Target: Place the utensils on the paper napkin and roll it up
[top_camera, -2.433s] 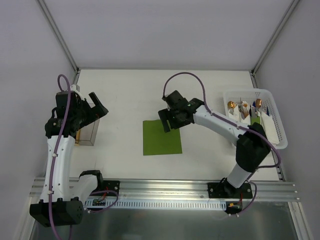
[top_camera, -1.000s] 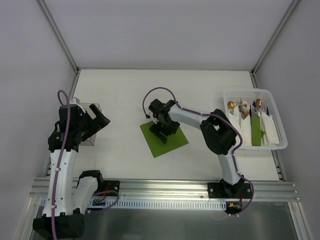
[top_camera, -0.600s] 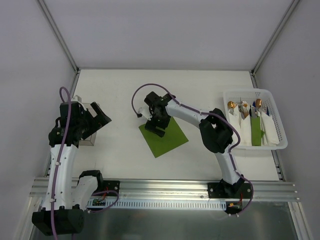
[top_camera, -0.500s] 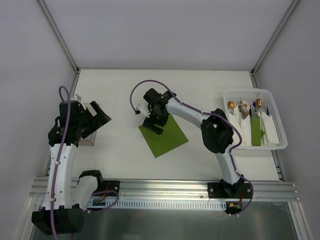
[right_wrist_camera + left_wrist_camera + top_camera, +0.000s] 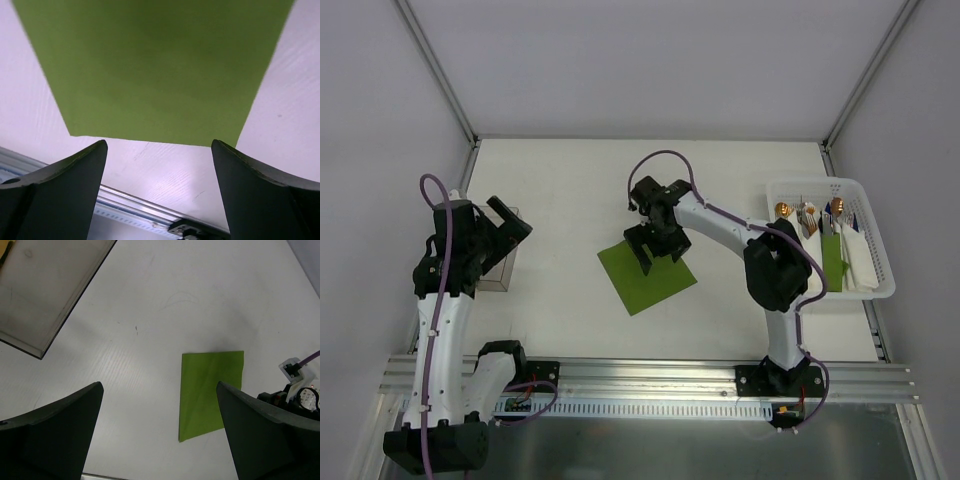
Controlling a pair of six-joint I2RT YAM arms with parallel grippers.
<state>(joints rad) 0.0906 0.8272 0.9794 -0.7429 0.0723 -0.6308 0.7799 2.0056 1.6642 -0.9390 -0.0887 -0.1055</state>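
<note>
Bare table (image 5: 560, 190) lies open around the green napkin (image 5: 645, 288); the right gripper (image 5: 661, 260) hangs over its far corner, a clear box (image 5: 497, 273) stands at left, a basket (image 5: 815, 183) at right.

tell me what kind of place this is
Probably a robotics lab test cell: left arm and right arm bolted to an aluminium rail, a white table walled by plain grey panels, and staged props: a green napkin and a basket of cutlery.

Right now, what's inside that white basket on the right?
Utensils with orange ends, white paper sheets and a green sheet lie in the white basket. Whatever is beneath the sheets is covered.
</note>
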